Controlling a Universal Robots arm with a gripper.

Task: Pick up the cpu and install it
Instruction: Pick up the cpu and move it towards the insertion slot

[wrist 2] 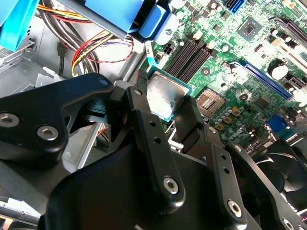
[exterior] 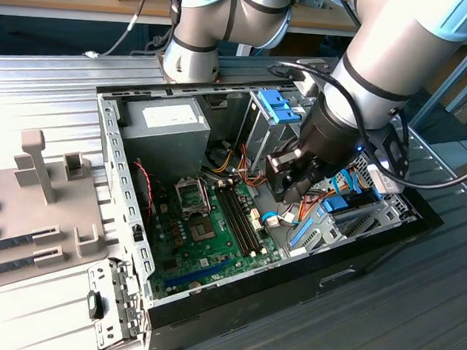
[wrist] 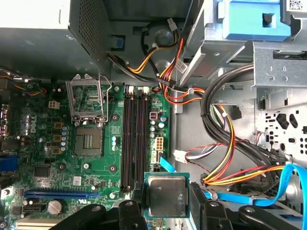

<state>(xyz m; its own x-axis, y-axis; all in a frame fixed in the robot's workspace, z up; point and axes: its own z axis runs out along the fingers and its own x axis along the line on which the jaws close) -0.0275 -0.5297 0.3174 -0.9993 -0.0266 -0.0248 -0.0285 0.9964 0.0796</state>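
Ribbed grey metal bench (exterior: 49, 84) runs under an open computer case (exterior: 108, 147) in the exterior view, with the robot arm coming down from the upper right of that frame and covering much of the drive bay. The gripper (exterior: 290, 177) hangs inside the case over the tangle of coloured cables (exterior: 230, 163). In both wrist views its jaws are clenched on the cpu (wrist: 167, 195) (wrist 2: 163, 98), a black finger pressing on each of two opposite edges, and the gripper's (wrist: 167, 199) (wrist 2: 165, 103) black body covers one edge of the chip. The cpu is held flat above the motherboard (wrist: 110, 158) (wrist 2: 230, 52), past the end of the memory slots (wrist: 134, 139) and well apart from the socket (wrist: 88, 140), whose silver hinged frame (wrist: 87, 98) stands open with the contact field bare. Faint marks on the cpu's metal lid are too dim to read. A white label (exterior: 170, 117) sits on the grey power supply (exterior: 160, 139) at the upper middle of the exterior view, its print too small to tell. Small lettering on the board cannot be made out either. A blue bracket (exterior: 279, 105) is partly cut off by the arm.
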